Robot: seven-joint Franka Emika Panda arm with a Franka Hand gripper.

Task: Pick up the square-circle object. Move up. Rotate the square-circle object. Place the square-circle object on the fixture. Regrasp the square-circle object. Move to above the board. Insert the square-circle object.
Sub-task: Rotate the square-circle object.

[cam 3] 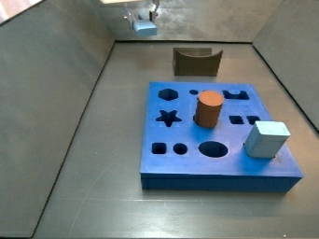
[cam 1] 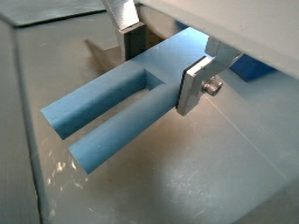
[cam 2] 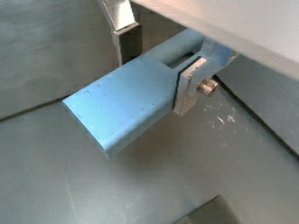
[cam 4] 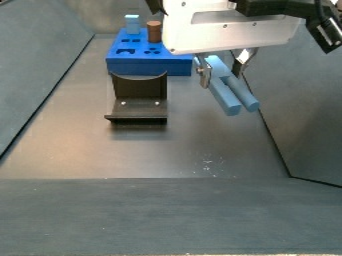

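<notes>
The square-circle object (cam 1: 117,105) (cam 2: 128,109) is a pale blue piece that splits into two prongs in a wrist view. My gripper (cam 1: 163,61) (cam 2: 160,63) is shut on its thick end, with one silver finger (cam 1: 197,83) flat on its side and the other finger (cam 1: 131,39) behind it. In a side view the gripper (cam 4: 221,62) holds the object (cam 4: 227,90) tilted in the air, to the right of the fixture (cam 4: 136,105) and well above the floor. The fixture (cam 3: 197,62) stands just behind the blue board (cam 3: 174,159) (cam 4: 134,62). The gripper (cam 3: 144,21) shows small at the far wall.
An orange cylinder (cam 3: 208,108) and a pale blue-grey cube (cam 3: 266,139) stand upright on the board. Grey sloping walls (cam 3: 75,84) close in the floor on both sides. Open dark floor (cam 4: 160,150) lies in front of the fixture.
</notes>
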